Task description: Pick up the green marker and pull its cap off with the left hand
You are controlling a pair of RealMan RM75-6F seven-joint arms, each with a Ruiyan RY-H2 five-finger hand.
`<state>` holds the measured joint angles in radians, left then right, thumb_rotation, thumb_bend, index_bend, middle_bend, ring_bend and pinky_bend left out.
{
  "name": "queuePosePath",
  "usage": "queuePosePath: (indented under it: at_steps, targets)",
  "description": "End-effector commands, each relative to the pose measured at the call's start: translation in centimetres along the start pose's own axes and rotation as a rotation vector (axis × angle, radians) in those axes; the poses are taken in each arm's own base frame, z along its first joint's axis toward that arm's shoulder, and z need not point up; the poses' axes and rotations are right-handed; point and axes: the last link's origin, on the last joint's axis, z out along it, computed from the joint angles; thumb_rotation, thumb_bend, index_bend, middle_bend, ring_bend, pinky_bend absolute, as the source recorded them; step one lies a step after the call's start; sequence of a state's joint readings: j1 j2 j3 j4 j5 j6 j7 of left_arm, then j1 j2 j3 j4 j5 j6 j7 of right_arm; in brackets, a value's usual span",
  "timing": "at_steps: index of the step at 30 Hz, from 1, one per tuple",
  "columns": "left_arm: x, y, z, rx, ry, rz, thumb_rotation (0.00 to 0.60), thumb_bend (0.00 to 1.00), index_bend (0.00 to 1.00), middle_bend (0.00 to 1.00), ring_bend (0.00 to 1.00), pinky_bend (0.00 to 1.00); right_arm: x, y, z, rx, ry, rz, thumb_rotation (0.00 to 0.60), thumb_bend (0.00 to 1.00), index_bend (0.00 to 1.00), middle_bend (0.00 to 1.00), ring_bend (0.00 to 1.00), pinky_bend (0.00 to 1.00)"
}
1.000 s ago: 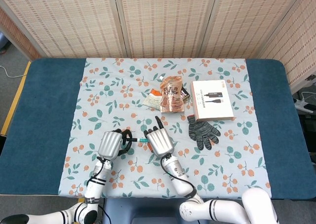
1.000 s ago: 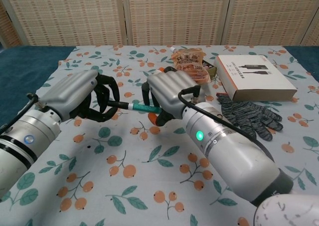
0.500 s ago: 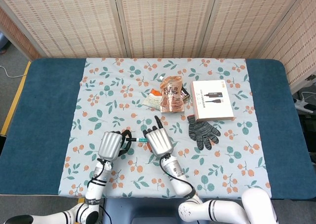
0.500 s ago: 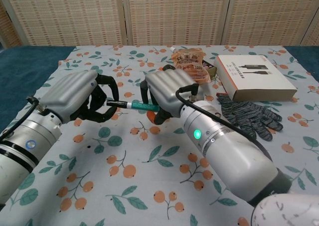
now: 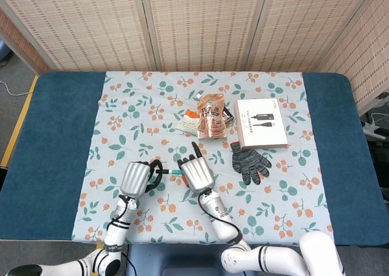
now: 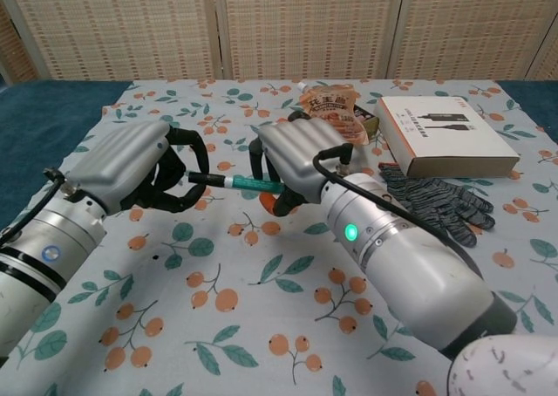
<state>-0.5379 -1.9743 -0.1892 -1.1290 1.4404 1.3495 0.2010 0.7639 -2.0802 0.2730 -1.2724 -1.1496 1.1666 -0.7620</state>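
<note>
While held level, green marker (image 6: pixel 246 183), black cap (image 6: pixel 200 178)

The green marker (image 6: pixel 247 183) shows only as a short stretch between the two hands; its right end is buried inside the curled fingers of the right hand (image 6: pixel 299 158), and its dark cap (image 6: pixel 200 178) runs in behind the fingers of the left hand (image 6: pixel 132 163), but where the cap meets the barrel can be seen. In the head view the marker (image 5: pixel 175 173) is a tiny sliver. The left forearm is cut off by the chest view's left edge. Beyond the right hand, the snack pouch (image 6: pixel 333 110) hides part of a small dark object (unidentifiable).
</note>
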Motion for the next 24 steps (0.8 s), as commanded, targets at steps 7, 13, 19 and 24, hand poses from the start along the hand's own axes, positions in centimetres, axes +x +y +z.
queuePosePath:
  at_steps: [7, 13, 19, 24]
  targets:
    - [0.0, -0.2, 0.0, 0.004, -0.005, -0.006, 0.6, 0.8, 0.84, 0.93, 0.73, 0.76, -0.1, 0.4, -0.1, -0.005, -0.004, -0.004, 0.6, 0.4, 0.99, 0.76, 0.43, 0.06]
    - [0.6, -0.6, 0.4, 0.011, 0.027, -0.012, 0.6, 0.8, 0.84, 0.93, 0.73, 0.76, -0.1, 0.9, -0.1, -0.006, -0.009, -0.052, 0.6, 0.4, 0.99, 0.76, 0.43, 0.06]
    - [0.5, -2.9, 0.2, 0.048, 0.007, 0.011, 0.6, 0.74, 0.83, 0.91, 0.73, 0.76, -1.5, 2.6, -0.9, -0.019, -0.06, -0.121, 0.6, 0.4, 0.99, 0.76, 0.43, 0.06]
    - [-0.6, -4.4, -0.5, 0.048, -0.1, 0.041, 0.6, 0.54, 0.66, 0.77, 0.61, 0.69, -2.9, 3.3, -1.6, -0.033, -0.12, -0.113, 0.6, 0.4, 0.71, 0.66, 0.37, 0.07]
